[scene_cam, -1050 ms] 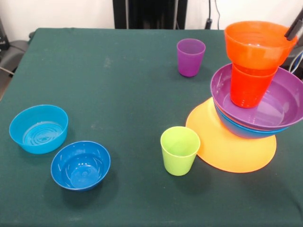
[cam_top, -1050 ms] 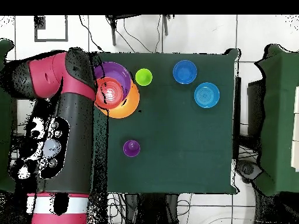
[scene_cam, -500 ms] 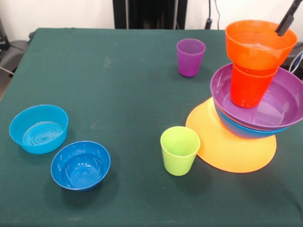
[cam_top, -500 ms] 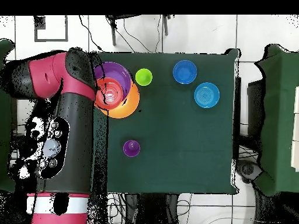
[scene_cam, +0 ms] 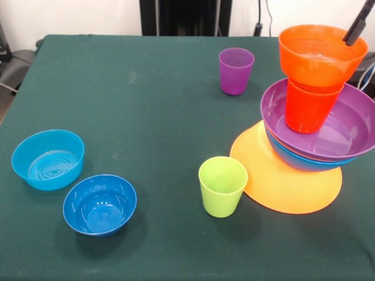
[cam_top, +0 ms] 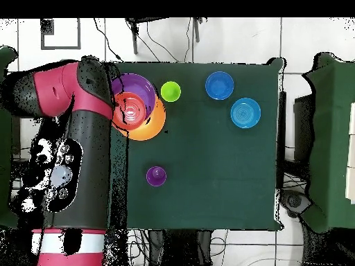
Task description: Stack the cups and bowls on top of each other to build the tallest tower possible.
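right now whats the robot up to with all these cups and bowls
It is building a tower at the table's edge: an upside-down orange-yellow bowl at the base, then a blue bowl, a purple bowl, an orange cup and a small orange bowl on top. Its hand hangs by that top bowl's rim. The purple cup, green cup and two small blue bowls stand loose.

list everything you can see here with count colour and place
tower: 1, front view right; upturned orange-yellow bowl at base, blue bowl, purple bowl, orange cup, small orange bowl on top
purple cup: 1, far centre, upright
lime green cup: 1, beside the base bowl
light blue bowl: 1, left
dark blue bowl: 1, near left
table: 1, dark green cloth
arm: 1, red and black, overhead left
end effector: dark tip at tower's top rim
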